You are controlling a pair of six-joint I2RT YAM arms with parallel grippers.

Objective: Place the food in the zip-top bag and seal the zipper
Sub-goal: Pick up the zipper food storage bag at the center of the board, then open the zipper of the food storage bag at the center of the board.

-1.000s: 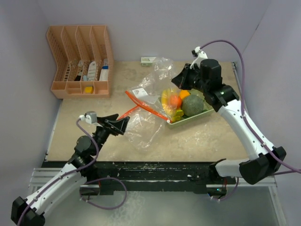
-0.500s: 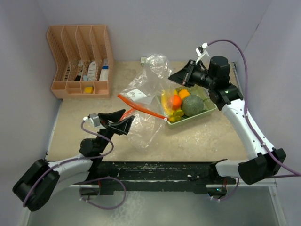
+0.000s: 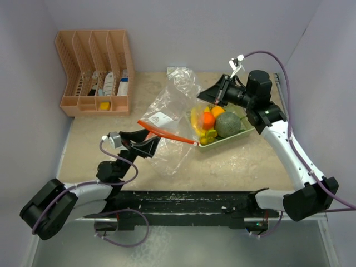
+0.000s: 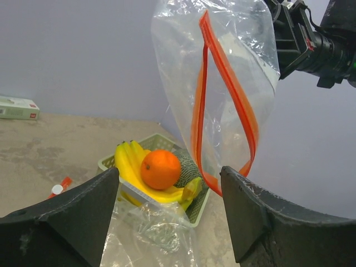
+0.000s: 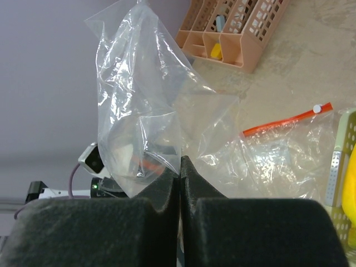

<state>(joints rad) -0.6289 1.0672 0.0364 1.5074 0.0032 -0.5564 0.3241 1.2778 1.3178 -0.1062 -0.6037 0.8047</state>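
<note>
- We see the right gripper (image 5: pixel 179 163) with its fingers pressed together, pinching a fold of the clear bag (image 4: pixel 233 61) and holding it up just left of the green tray (image 3: pixel 236 136).
- The left gripper (image 3: pixel 147 143) has its fingers spread wide and isn't pinching anything. It's well left of the tray, aimed at the bag's mouth.
- The bag's orange zipper (image 4: pixel 225 89) gapes in an open loop.
- The food's all in the tray, not in the bag: we spot bananas (image 4: pixel 128 161), an orange (image 4: pixel 160 168) and a round green piece (image 3: pixel 227 125).
</note>
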